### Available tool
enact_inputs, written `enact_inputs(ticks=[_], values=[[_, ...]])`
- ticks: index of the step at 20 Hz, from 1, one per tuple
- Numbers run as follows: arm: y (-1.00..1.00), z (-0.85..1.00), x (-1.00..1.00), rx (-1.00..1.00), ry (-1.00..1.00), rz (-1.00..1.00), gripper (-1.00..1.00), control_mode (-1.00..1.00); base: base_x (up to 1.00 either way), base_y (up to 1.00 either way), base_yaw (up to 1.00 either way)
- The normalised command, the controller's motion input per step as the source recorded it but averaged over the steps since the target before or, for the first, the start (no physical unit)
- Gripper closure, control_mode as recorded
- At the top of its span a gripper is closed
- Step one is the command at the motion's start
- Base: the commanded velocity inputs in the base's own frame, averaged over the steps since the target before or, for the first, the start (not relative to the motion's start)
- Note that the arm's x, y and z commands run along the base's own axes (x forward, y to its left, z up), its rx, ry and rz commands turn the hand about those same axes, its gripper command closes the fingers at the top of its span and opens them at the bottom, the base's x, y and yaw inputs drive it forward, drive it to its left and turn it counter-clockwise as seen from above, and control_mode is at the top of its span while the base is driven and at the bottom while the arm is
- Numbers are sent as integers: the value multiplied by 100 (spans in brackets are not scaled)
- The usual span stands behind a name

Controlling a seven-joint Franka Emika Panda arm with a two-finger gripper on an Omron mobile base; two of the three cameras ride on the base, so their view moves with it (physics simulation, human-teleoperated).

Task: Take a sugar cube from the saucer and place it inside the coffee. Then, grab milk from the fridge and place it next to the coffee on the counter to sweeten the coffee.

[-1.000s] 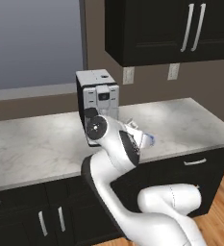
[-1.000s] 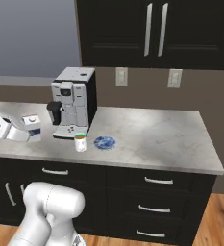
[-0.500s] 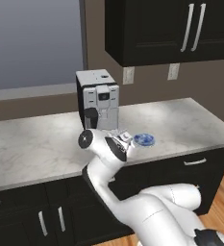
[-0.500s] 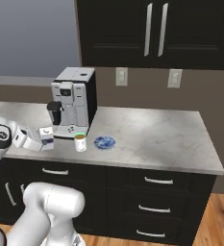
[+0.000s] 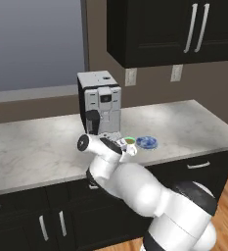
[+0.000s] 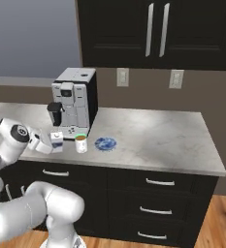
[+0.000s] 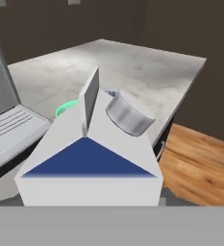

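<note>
Milk (image 6: 56, 140) sits pinched in your tool (image 6: 50, 143), over the surface's (image 6: 153, 140) front edge, just left of the coffee (image 6: 81, 143); saucer (image 6: 105, 143) lies beyond.

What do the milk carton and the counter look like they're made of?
The milk: seemingly matte white coated cardboard, judging by its folded gable top; the grey cap looks like plastic or metal. The counter: likely polished stone, white-grey with marbled veining.
</note>
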Motion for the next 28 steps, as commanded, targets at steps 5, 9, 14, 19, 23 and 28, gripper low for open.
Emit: enact_inputs(ticks=[5,9,14,19,23,28], values=[[44,-30,57,0,5,-20,100,-100,0,0,0],[0,-22,46,-2,9,-8,100,-100,0,0,0],[-11,-48,34,-3,1,0,100,-100,0,0,0],[-14,-44,20,-4,0,0,100,-100,0,0,0],[0,-27,34,-4,0,0,100,-100,0,0,0],[0,-30,35,0,0,0,100,-100,0,0,0]])
